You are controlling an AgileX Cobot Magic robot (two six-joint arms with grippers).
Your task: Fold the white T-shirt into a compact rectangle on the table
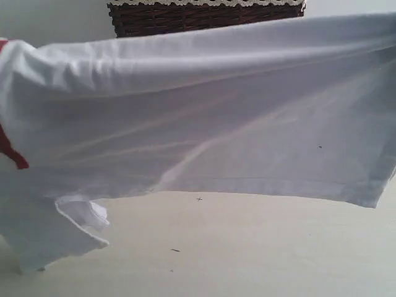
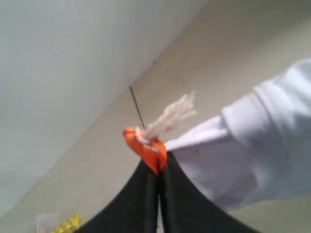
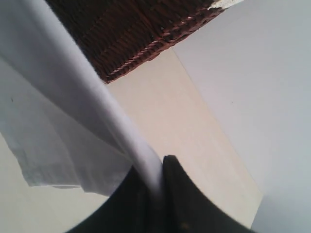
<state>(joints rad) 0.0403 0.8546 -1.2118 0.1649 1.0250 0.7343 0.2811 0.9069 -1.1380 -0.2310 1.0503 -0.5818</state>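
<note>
The white T-shirt (image 1: 204, 124) hangs stretched across the exterior view above the table (image 1: 260, 247). Its hem runs along the lower edge, and a sleeve (image 1: 68, 229) droops to the tabletop at lower left. A bit of red print (image 1: 12, 151) shows at the left edge. Neither gripper shows in that view. My left gripper (image 2: 158, 167) is shut on a red-outlined fuzzy patch of the shirt (image 2: 243, 145), which bunches beside the jaws. My right gripper (image 3: 158, 182) is shut on a rolled edge of the shirt (image 3: 58, 97), with the cloth hanging away below it.
A dark brown wicker basket (image 1: 204, 15) stands at the back behind the raised shirt; the right wrist view shows the basket (image 3: 131, 29) too. A small yellow object (image 2: 68, 224) lies near the table's edge by the pale wall. Small dark specks mark the tabletop.
</note>
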